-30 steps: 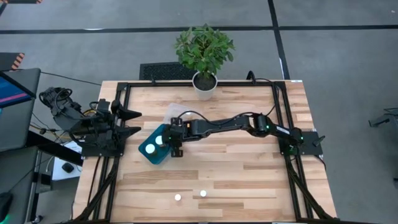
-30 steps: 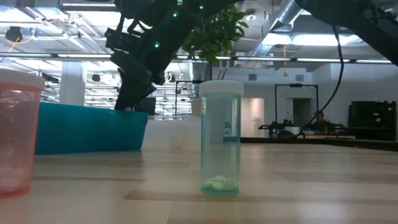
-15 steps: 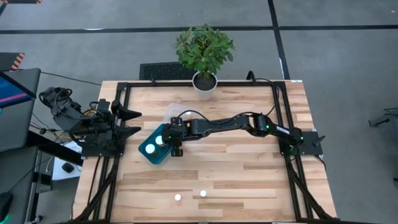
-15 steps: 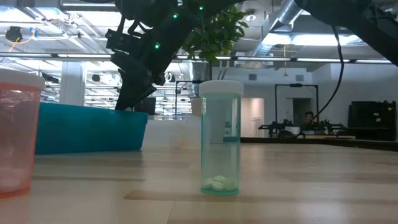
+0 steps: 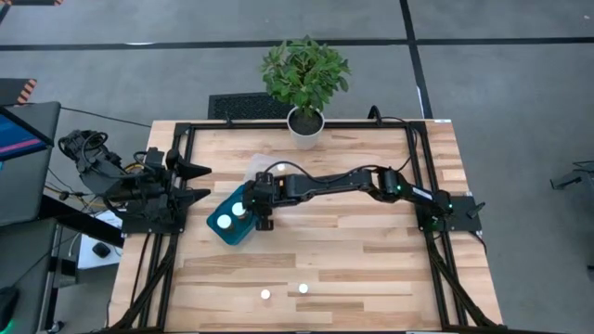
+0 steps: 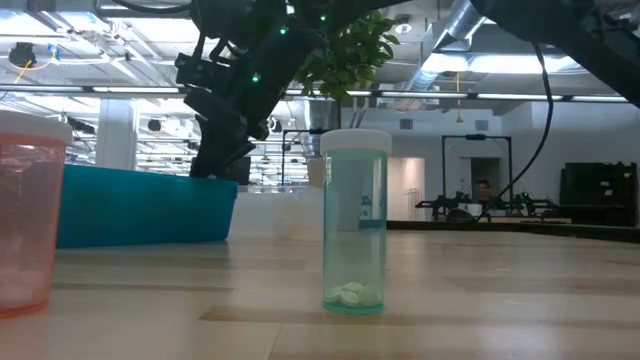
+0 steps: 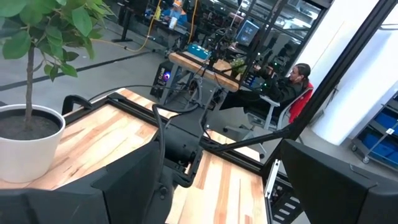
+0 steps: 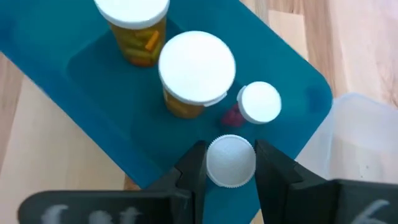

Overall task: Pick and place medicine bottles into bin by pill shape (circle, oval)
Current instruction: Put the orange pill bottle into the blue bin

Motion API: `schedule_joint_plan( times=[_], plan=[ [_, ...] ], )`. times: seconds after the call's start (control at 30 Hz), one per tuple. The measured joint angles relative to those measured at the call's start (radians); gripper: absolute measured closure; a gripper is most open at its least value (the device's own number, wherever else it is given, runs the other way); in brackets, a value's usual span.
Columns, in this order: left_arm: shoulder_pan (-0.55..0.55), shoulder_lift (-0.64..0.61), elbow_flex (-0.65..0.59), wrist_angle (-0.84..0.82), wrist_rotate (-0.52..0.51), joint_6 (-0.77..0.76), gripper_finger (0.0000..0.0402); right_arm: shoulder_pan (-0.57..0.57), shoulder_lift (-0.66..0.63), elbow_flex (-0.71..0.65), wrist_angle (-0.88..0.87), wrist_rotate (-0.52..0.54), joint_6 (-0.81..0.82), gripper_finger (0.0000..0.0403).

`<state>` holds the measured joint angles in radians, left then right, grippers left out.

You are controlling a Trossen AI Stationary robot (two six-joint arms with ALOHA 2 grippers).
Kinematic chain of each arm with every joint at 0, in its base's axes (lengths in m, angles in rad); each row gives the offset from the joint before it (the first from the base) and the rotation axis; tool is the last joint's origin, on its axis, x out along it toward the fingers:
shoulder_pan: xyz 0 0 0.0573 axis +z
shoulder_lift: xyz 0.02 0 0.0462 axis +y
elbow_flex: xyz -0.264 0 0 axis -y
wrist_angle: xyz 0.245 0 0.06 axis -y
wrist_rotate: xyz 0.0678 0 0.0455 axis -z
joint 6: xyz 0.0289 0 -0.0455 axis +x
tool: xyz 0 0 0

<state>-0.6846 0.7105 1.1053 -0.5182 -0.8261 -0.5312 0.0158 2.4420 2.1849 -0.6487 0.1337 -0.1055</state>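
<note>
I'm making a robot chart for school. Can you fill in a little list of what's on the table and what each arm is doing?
right gripper: shut on a white-capped bottle, over the teal bin
left gripper: open, waiting at the table's left edge
in the bin: three capped bottles
clear bin: beside the teal one
loose bottles: two near the front edge
plant pot: back edge

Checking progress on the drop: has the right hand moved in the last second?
Yes. The right hand, shut on a white-capped bottle, has shifted slightly toward the plant pot, over the teal bin.
</note>
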Motion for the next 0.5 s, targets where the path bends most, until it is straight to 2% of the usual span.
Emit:
schedule_joint_plan(
  times=[0.5],
  plan=[
    [0.0, 0.0, 0.0, 0.0, 0.0, -0.005, 0.0074, -0.013, 0.0, 0.0, 0.003, -0.005, 0.0, 0.029]
  ],
)
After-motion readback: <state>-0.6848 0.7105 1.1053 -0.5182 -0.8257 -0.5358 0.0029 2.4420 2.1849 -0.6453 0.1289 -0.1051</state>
